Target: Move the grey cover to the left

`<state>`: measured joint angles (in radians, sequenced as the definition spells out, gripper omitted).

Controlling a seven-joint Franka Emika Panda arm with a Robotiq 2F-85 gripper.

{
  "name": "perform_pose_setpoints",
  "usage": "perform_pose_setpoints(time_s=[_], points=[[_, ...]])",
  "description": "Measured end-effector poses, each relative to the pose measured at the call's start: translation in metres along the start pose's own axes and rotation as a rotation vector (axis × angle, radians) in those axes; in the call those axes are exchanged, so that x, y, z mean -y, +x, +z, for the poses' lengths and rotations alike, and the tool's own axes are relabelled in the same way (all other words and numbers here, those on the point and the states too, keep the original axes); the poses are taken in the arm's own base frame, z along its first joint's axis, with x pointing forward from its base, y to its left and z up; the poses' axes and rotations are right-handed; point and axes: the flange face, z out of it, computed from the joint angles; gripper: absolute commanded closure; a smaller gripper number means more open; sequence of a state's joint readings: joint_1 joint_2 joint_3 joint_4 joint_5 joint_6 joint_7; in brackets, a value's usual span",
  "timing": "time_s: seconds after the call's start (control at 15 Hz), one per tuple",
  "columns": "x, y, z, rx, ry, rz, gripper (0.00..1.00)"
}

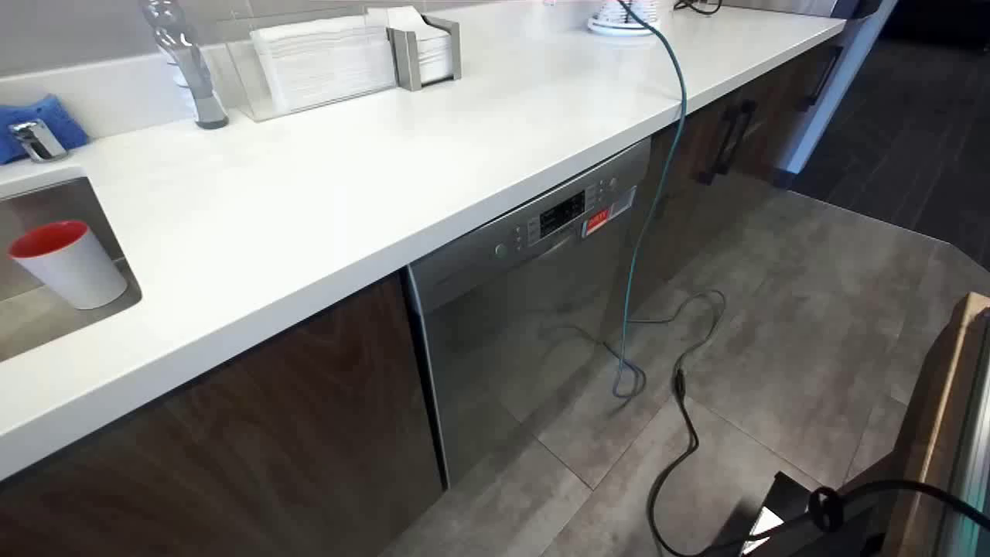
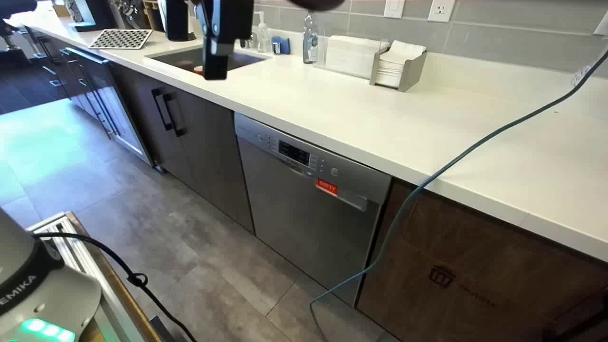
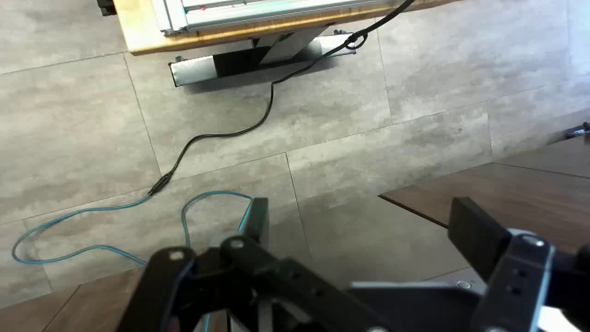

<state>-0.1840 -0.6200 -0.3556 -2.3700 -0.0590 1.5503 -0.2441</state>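
Nearest is the robot's base (image 2: 47,304). Its hand (image 3: 362,207) points down over the floor (image 3: 341,159); in the wrist view the two fingers (image 3: 477,235) stand well apart, with nothing held between them.

Farther on is the dishwasher (image 2: 304,223), with a red label (image 2: 327,186) reading DIRTY below its controls (image 2: 294,153). The grey cover (image 1: 623,203) is most likely the flat piece just right of that label; sliding it left should hide the red. That step looks not yet done, and the hand is not touching it.

I expect a light, stiff, thin plastic slider, smooth enough to slip out of a pinch. It offers little to grip, so I would bring the fingertips together and push on its right-hand edge, gently and straight along its run. The blue cable (image 2: 425,184) hanging near its right side could get in the way.

Behind, on the counter (image 2: 456,123), stand paper napkins (image 2: 399,54).
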Motion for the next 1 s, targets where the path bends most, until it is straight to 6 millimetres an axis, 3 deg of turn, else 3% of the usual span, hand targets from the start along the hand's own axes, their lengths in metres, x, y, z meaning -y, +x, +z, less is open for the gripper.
perform_pose_setpoints(time_s=[0.73,1.0], points=[[0.001,0.001,0.002,0.004,0.003,-0.001,0.00],[0.010,0.018,0.042,0.069,0.039,-0.042,0.00]])
